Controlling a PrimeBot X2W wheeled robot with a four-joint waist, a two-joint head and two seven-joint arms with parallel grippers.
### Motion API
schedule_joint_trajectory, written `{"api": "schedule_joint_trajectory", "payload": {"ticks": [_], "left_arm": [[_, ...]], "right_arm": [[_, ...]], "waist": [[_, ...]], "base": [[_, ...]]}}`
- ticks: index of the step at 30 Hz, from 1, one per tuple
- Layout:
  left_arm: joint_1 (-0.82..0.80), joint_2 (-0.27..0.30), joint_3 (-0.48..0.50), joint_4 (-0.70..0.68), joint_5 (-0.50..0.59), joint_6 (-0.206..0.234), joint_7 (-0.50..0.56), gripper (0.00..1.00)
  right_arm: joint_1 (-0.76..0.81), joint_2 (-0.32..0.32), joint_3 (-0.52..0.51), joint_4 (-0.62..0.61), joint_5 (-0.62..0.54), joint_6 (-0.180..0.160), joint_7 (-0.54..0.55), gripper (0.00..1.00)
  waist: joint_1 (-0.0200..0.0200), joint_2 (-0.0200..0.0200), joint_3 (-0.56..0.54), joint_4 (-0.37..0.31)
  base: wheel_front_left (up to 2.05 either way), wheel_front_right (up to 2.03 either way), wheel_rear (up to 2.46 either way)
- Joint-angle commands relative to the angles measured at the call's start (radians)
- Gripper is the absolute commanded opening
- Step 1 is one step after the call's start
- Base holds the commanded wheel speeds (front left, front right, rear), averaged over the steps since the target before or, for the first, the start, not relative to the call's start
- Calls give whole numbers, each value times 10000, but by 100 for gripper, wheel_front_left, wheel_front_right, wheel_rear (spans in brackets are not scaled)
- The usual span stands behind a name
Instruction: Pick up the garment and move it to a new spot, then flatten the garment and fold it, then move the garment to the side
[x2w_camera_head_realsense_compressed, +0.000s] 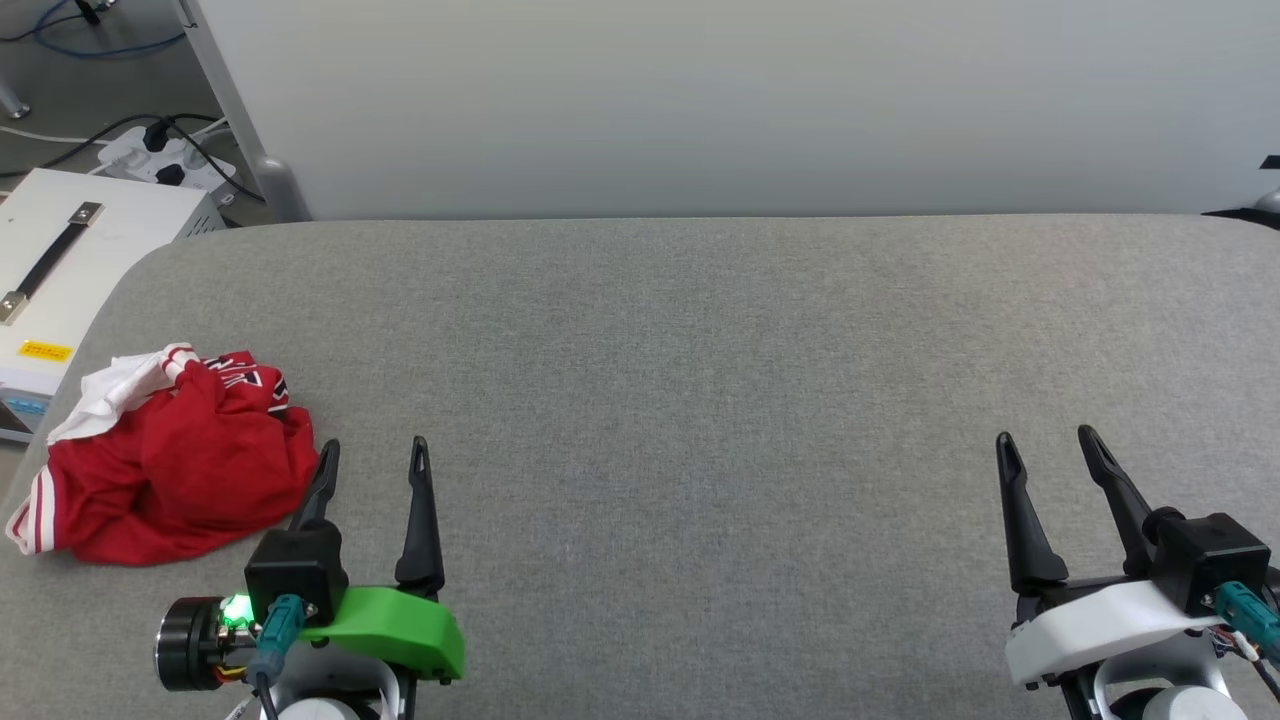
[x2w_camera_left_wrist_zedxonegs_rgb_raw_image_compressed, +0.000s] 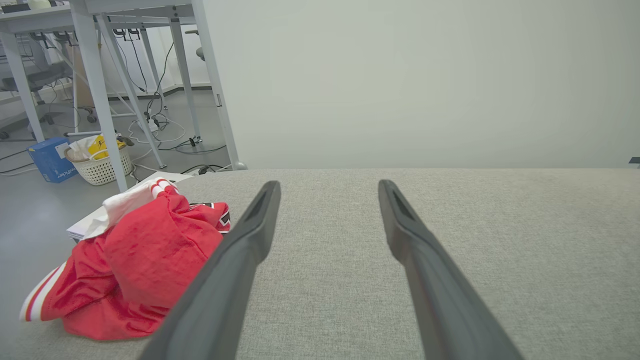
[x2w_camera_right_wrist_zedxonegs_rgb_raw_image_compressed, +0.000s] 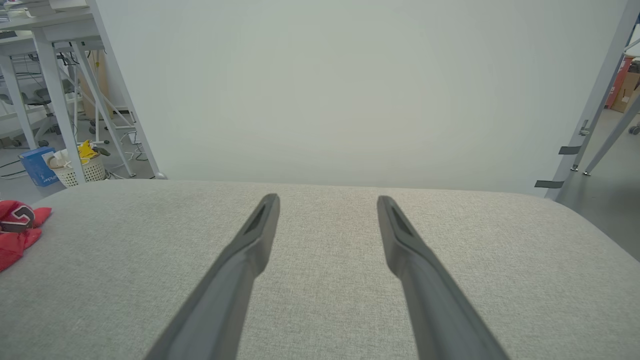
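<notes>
The garment (x2w_camera_head_realsense_compressed: 170, 455) lies crumpled in a red heap with white sleeve cloth and striped trim near the left edge of the grey table (x2w_camera_head_realsense_compressed: 700, 350). My left gripper (x2w_camera_head_realsense_compressed: 375, 455) stands open just right of the heap, its left finger close beside the cloth, nothing between the fingers. The left wrist view shows the garment (x2w_camera_left_wrist_zedxonegs_rgb_raw_image_compressed: 135, 265) left of the open left gripper (x2w_camera_left_wrist_zedxonegs_rgb_raw_image_compressed: 327, 190). My right gripper (x2w_camera_head_realsense_compressed: 1045, 445) stands open over bare table at the lower right. In the right wrist view the garment (x2w_camera_right_wrist_zedxonegs_rgb_raw_image_compressed: 17, 230) peeks in at the far left, well away from the open right gripper (x2w_camera_right_wrist_zedxonegs_rgb_raw_image_compressed: 327, 202).
A pale wall panel (x2w_camera_head_realsense_compressed: 700, 100) rises behind the table's far edge. Off the left edge sits a white box (x2w_camera_head_realsense_compressed: 70, 250) with a strap handle, with a power strip (x2w_camera_head_realsense_compressed: 165, 155) and cables on the floor. A white basket (x2w_camera_left_wrist_zedxonegs_rgb_raw_image_compressed: 97, 162) and desk legs stand beyond.
</notes>
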Motion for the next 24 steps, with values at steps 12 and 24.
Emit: {"api": "schedule_joint_trajectory", "payload": {"ticks": [12, 24], "left_arm": [[166, -33, -142, -75, -220, 101, -398, 100], [241, -38, -214, 19, -387, 7, -646, 100]], "right_arm": [[273, -10, 21, -213, 186, -5, -388, 100], [399, -11, 51, -222, 310, -5, -632, 100]], "waist": [[0, 0, -13, 19], [0, 0, -38, 49]], "base": [[0, 0, 0], [0, 0, 0]]}}
